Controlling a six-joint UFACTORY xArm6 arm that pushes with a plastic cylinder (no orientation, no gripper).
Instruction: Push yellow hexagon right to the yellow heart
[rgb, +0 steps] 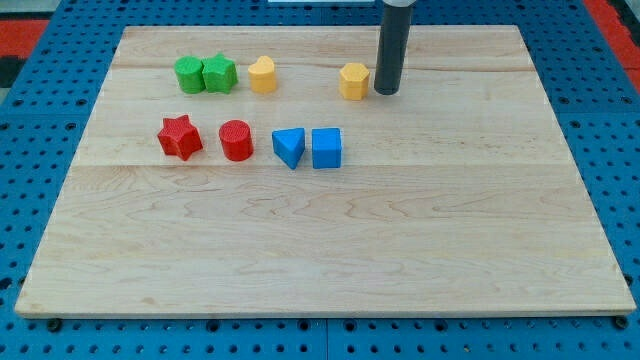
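My tip (386, 92) rests just right of the yellow hexagon block (354, 81); there is no claw to judge. The yellow heart block (262, 75) lies well left of that hexagon on the wooden table (330, 250). An off-centre leftward push could spin the hexagon off line.

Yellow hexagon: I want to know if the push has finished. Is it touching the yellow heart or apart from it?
Apart. Bare wood shows between the yellow hexagon and the yellow heart to its left; my tip stands right beside the hexagon.

The yellow hexagon (354, 81) sits flat on the far part of the board, right of centre. The yellow heart (263, 75) lies in the same far row, well apart to its left, lobes pointing up.
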